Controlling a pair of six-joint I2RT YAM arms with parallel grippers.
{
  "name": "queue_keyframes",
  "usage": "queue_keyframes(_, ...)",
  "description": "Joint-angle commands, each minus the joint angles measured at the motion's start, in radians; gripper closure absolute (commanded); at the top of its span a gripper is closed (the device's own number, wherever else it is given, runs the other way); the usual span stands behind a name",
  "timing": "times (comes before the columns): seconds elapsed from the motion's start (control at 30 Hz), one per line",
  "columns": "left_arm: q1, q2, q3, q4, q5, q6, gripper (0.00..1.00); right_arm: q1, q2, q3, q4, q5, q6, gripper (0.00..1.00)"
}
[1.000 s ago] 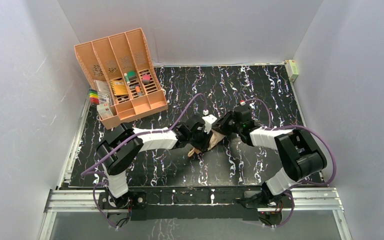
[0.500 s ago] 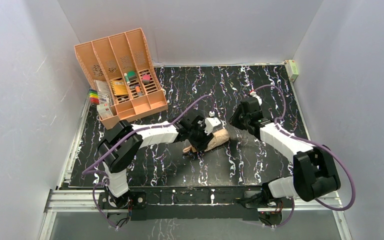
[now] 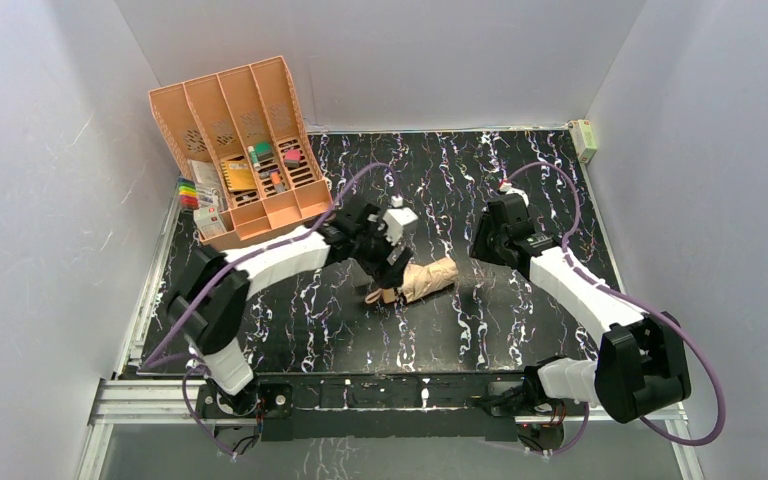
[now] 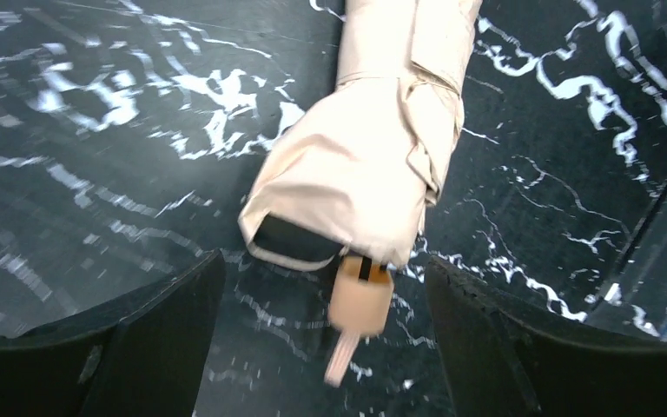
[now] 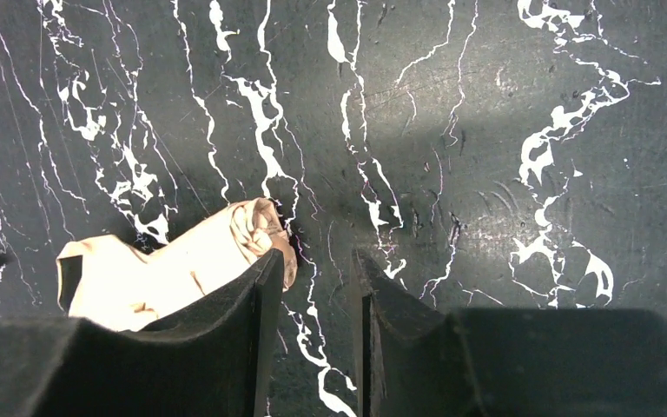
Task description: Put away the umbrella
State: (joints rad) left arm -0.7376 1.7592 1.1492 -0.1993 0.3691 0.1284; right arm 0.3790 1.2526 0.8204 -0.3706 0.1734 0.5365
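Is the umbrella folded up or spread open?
Folded: the umbrella lies flat on the table as a compact wrapped bundle, its handle poking out.

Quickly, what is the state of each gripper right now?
Left gripper: open, holding nothing; the umbrella lies free below it.
Right gripper: open, holding nothing.

pale peach-beige umbrella (image 3: 428, 278), black white-veined table (image 3: 520, 180), orange-peach slotted organizer (image 3: 270, 222)

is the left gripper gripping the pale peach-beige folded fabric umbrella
No, the left gripper has its fingers wide apart, clear of the pale peach-beige fabric umbrella lying on the black marbled table.
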Motion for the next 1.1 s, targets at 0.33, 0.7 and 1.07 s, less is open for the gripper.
queue_keyframes(0.33, 0.055, -0.441, -0.328, -0.068, -0.352, -0.413, 0.45, -0.005, 0.162, 0.109, -0.066, -0.035, -0.171, 0.61)
queue_keyframes(0.7, 0.044, -0.347, -0.372, 0.043, -0.299, -0.434, 0.95, -0.005, 0.332, 0.154, -0.044, -0.165, -0.267, 0.92)
queue_keyframes(1.07, -0.091, -0.169, -0.36, 0.189, -0.292, -0.496, 0.98, -0.003, 0.383, 0.162, -0.076, -0.339, -0.3, 1.0)
